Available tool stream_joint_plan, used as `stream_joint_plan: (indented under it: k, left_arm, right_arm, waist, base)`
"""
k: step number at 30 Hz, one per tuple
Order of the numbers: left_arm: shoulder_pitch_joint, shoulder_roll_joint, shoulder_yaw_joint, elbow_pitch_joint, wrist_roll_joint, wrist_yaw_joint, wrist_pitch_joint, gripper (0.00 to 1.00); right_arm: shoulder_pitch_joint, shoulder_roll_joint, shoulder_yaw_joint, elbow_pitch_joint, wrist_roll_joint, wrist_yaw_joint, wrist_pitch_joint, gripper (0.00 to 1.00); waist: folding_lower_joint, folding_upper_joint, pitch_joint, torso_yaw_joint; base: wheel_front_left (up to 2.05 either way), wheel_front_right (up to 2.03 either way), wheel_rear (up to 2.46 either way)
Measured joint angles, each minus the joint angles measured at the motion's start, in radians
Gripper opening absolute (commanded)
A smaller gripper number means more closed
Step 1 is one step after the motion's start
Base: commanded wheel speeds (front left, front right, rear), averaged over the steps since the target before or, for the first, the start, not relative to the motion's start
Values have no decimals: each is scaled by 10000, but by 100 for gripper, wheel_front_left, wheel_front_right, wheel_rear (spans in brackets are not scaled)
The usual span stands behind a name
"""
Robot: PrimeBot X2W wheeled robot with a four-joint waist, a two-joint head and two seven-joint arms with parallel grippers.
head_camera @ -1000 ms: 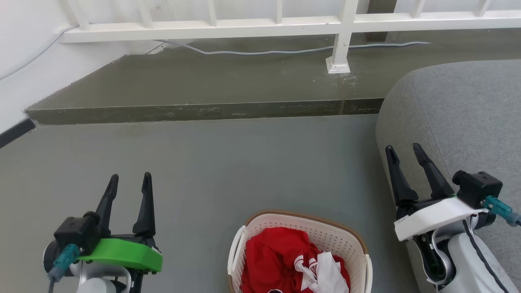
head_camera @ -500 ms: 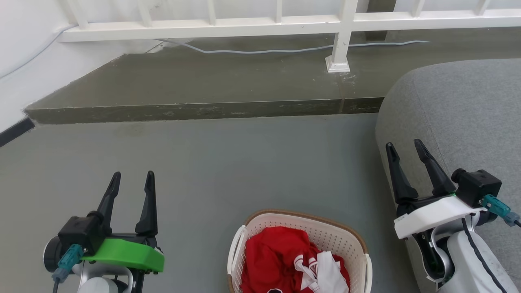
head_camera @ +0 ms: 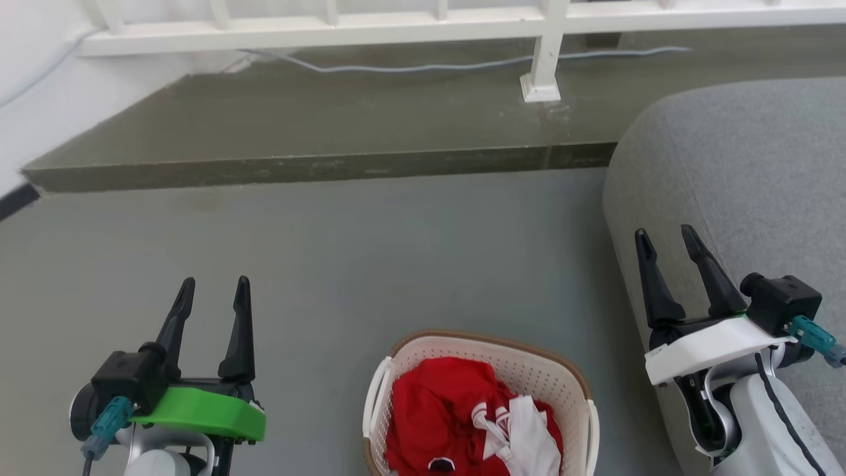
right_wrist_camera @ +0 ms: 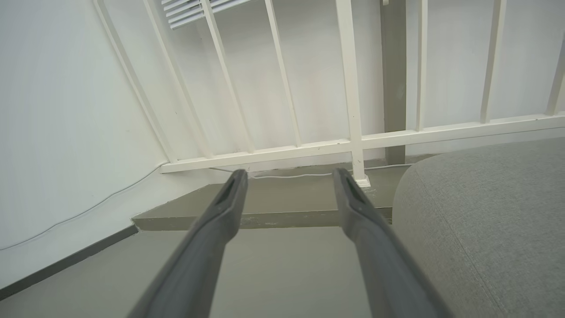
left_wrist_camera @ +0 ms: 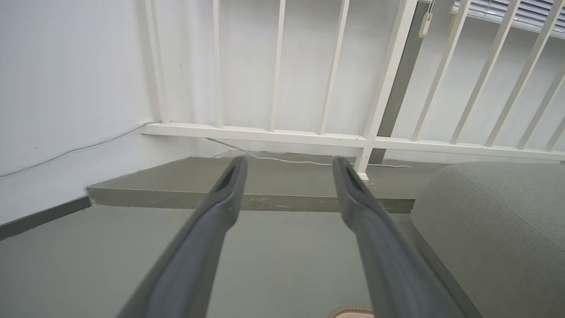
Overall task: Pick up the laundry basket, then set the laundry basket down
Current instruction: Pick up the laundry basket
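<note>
A grey-green floor [head_camera: 396, 251] runs forward to a low raised step [head_camera: 317, 125], with a white railing [head_camera: 396, 23] along the wall behind it and a pale cable [head_camera: 423, 66] trailing across the step. A rounded grey upholstered seat [head_camera: 740, 165] bulks in on the robot's right.

The laundry basket [head_camera: 489, 338] stands upright on the floor, close in front of the robot and low in the head view, its near end cut off by the bottom edge. Because of that, its long axis cannot be read for certain. A red garment [head_camera: 436, 410] with some white cloth lies heaped inside.

The basket sits between the two arms and behind their fingertips, so both must come back and down, and inward, to reach it. Its left handle [head_camera: 374, 403] faces the left tool [head_camera: 215, 280] and its right handle [head_camera: 592, 430] faces the right tool [head_camera: 664, 230], which suits a two-armed lift. The right tool looks the nearer to its handle, with the seat just beside it leaving little room on that side.

Both tools hold nothing, fingers spread apart and pointing forward over bare floor, well short of any contact with the basket
</note>
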Motion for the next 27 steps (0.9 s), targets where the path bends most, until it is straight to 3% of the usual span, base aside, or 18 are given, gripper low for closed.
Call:
stream_joint_plan:
  k: [15, 27]
  left_arm:
    - [-607, -15, -499, 460, -69, -128, -2, 100]
    - [-1961, -40, -1053, 2777, -679, -161, 23, 100]
  right_arm:
    - [-542, 90, -265, -270, -58, 2, 0, 100]
    - [-1239, 196, -458, -529, -58, 35, 0, 100]
  waist:
    - [0, 0, 1339, -387]
    - [1, 0, 2910, -778]
  base:
    - [0, 0, 0]
    - [0, 0, 0]
